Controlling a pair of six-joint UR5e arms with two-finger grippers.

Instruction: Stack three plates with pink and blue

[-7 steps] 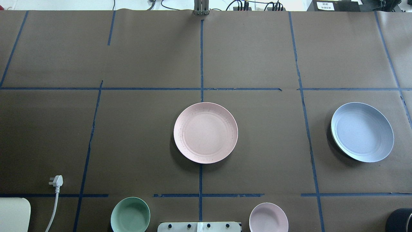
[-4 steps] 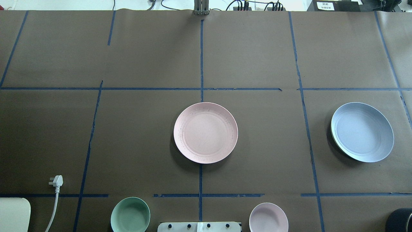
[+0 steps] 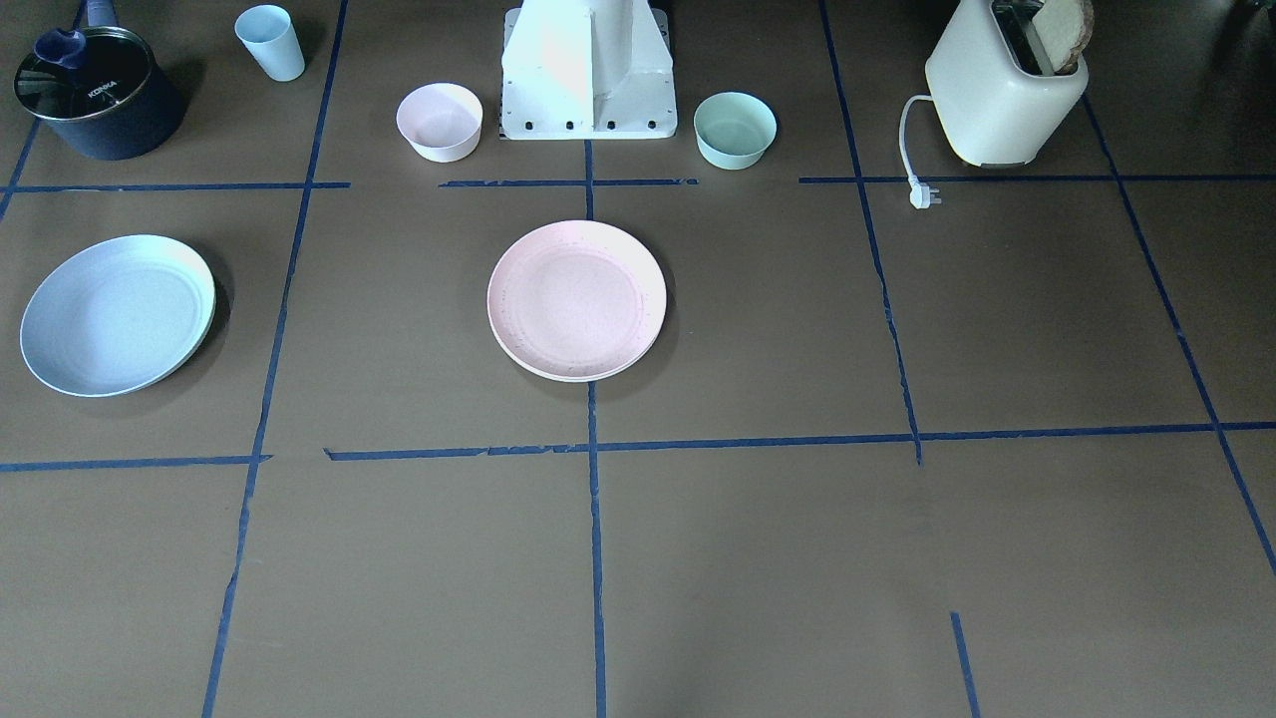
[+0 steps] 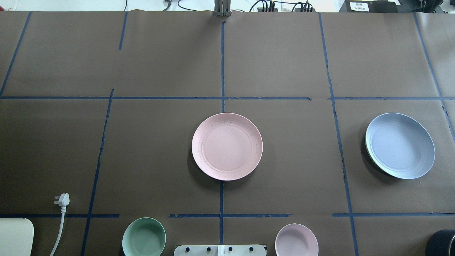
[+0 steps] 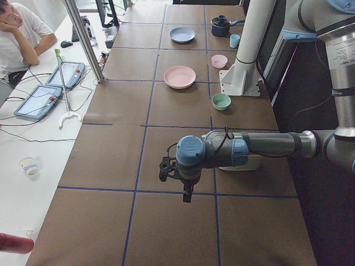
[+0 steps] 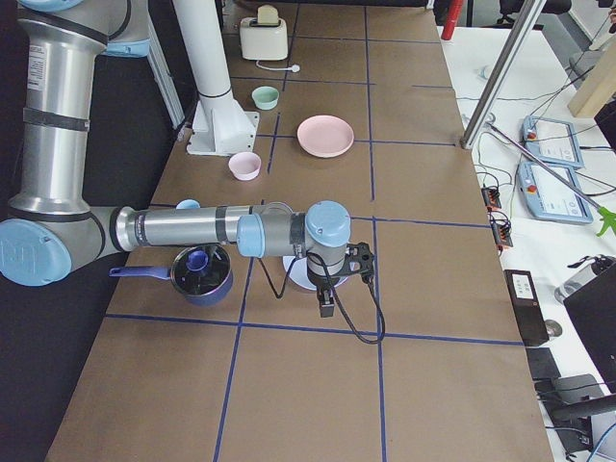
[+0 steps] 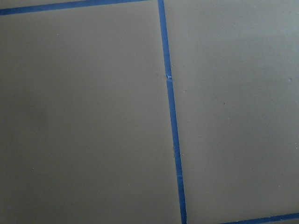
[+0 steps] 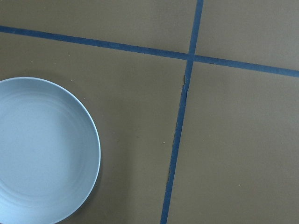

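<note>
The pale pink plate [image 4: 226, 146] lies flat at the table's middle; it also shows in the front view [image 3: 576, 299], where a pale rim shows beneath its near edge. The pale blue plate [image 4: 400, 145] lies at the right, also in the right wrist view [image 8: 42, 149], with a greenish rim at its edge. No separate cream-white plate shows. My left gripper [image 5: 187, 195] and right gripper [image 6: 327, 306] show only in the side views, hanging above the table. I cannot tell whether they are open or shut. The right one hovers by the blue plate.
A mint-green bowl [image 4: 144, 237] and a small pink bowl [image 4: 296, 240] flank the robot base [image 3: 588, 70]. A toaster [image 3: 1002, 90] with its plug [image 4: 62, 200], a dark pot [image 3: 95, 92] and a blue cup [image 3: 271, 42] stand along the robot's side.
</note>
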